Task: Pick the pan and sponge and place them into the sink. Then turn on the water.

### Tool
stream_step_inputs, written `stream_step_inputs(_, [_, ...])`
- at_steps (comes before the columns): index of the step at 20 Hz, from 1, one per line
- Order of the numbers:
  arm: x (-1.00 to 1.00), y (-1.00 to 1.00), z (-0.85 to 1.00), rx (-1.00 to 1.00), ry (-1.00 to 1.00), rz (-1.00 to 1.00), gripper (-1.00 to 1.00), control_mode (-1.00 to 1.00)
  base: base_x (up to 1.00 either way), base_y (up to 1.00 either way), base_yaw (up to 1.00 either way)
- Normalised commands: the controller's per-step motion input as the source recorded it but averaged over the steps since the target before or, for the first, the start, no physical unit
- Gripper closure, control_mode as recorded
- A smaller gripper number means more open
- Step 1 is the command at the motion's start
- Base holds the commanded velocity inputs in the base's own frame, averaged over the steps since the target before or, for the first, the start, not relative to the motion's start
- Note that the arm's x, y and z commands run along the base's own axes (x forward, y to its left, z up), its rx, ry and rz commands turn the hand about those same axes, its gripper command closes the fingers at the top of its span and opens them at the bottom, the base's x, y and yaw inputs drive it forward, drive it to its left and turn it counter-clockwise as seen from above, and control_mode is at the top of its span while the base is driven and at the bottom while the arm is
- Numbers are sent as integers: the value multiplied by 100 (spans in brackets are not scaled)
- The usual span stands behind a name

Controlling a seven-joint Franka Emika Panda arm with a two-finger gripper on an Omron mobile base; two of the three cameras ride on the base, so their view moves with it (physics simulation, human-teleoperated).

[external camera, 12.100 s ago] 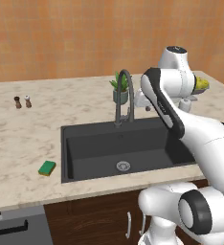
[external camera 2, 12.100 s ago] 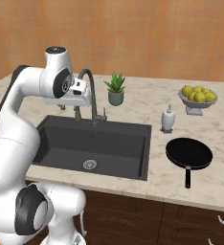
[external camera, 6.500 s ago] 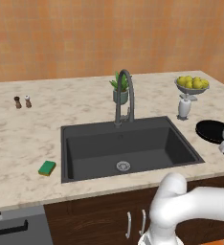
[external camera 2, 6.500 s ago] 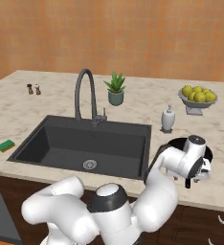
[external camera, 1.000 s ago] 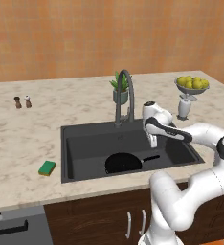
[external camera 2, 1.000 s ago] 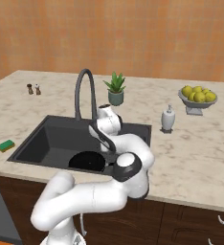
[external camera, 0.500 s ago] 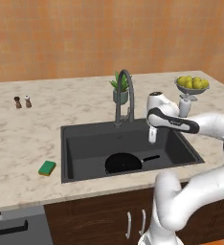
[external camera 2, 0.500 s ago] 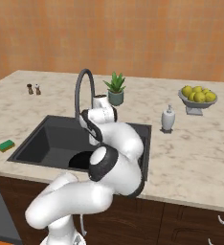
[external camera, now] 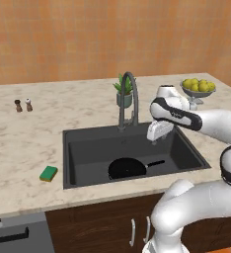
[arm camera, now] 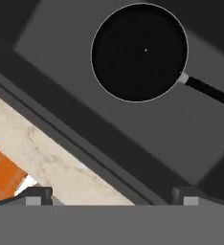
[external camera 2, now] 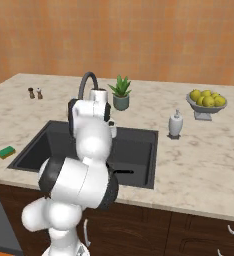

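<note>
The black pan (external camera: 129, 169) lies flat on the floor of the dark sink (external camera: 88, 141), its handle (external camera: 155, 163) pointing right. In the hand view the pan (arm camera: 139, 52) lies below and ahead of my gripper (arm camera: 111, 195), whose fingertips (arm camera: 37, 194) stand far apart with nothing between them. My gripper (external camera: 154, 138) hangs open above the right half of the basin, just right of the arched faucet (external camera: 129, 99). The green sponge (external camera: 48, 173) rests on the counter left of the sink, far from the gripper; the sponge (external camera 2: 6, 151) also appears in the right base view. No water stream is visible.
A potted plant (external camera: 124, 94) stands behind the faucet. A soap dispenser (external camera 2: 175, 124) and a bowl of lemons (external camera 2: 206, 102) sit right of the sink. Salt and pepper shakers (external camera: 22, 105) stand at the far left. My own arm blocks much of the basin (external camera 2: 139, 145) in the right base view.
The gripper has risen a little above the basin and the arm has stayed over the sink. The pan stays where it lay in the sink, and the sponge has not moved.
</note>
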Motion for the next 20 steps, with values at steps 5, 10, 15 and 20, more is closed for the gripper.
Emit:
stream_step_inputs(5, [-91,82,33,2,-3,-43,-100,-100,0,0,0])
stream_step_inputs(10, [-68,96,21,0,-1,-42,-100,-100,0,0,0])
stream_step_inputs(15, [-31,100,15,0,0,-36,-100,-100,0,0,0])
stream_step_inputs(20, [-3,100,16,-2,0,-26,-100,-100,0,0,0])
